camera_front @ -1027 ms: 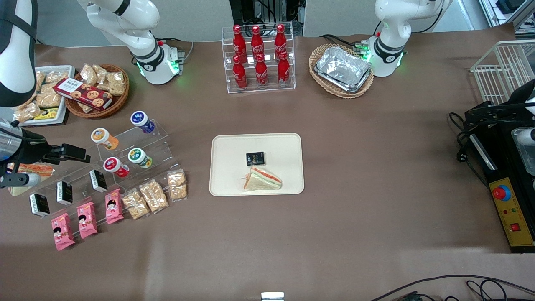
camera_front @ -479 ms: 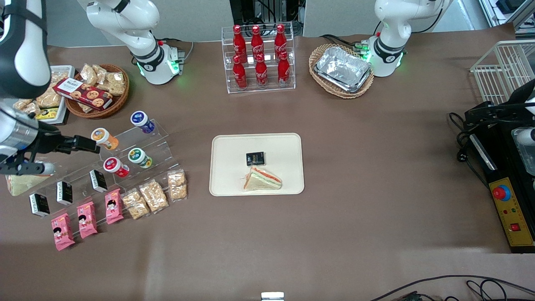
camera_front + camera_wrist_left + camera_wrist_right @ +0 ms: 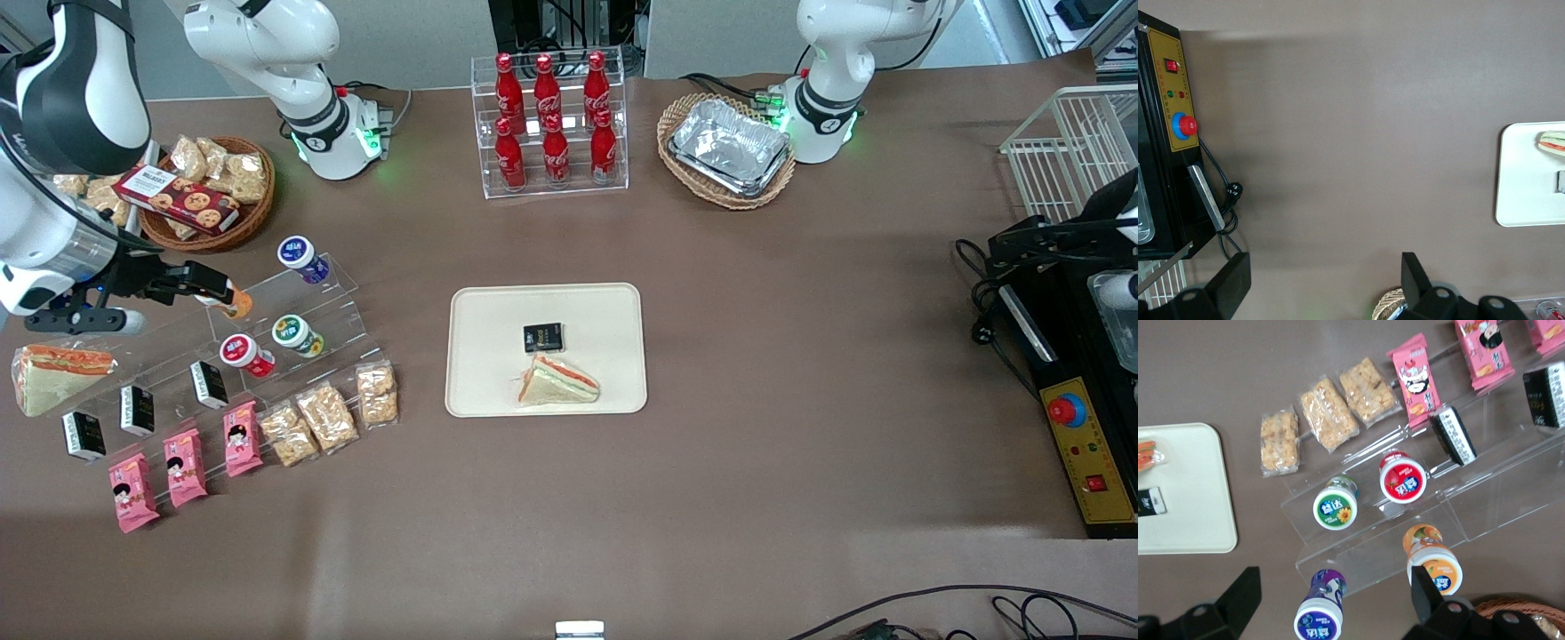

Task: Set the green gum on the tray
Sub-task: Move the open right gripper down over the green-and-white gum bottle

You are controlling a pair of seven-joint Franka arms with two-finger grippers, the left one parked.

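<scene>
The green gum (image 3: pixel 296 335) lies on the middle step of a clear acrylic rack, beside the red-lidded bottle (image 3: pixel 245 353); in the right wrist view its green-and-white lid (image 3: pixel 1335 507) faces the camera. My gripper (image 3: pixel 212 286) hovers above the rack over the orange-lidded bottle (image 3: pixel 1434 560), farther from the front camera than the green gum. It is open and empty, and its fingers straddle the blue-lidded bottle (image 3: pixel 1320 609) in the right wrist view (image 3: pixel 1335 579). The cream tray (image 3: pixel 498 391) lies mid-table with a sandwich (image 3: pixel 558 381) and a small black packet (image 3: pixel 543 337) on it.
The rack's lower steps hold black packets (image 3: pixel 136 409), pink snack packs (image 3: pixel 185 466) and bagged crackers (image 3: pixel 327 417). A wrapped sandwich (image 3: pixel 55 375) lies at the working arm's end. A snack basket (image 3: pixel 209 194), cola bottles (image 3: pixel 551 120) and foil trays (image 3: pixel 729 147) stand farthest from the front camera.
My gripper has moved away from the front camera and inward over the rack, now covering the orange-lidded bottle. The wrapped sandwich at the table's end has come fully into view.
</scene>
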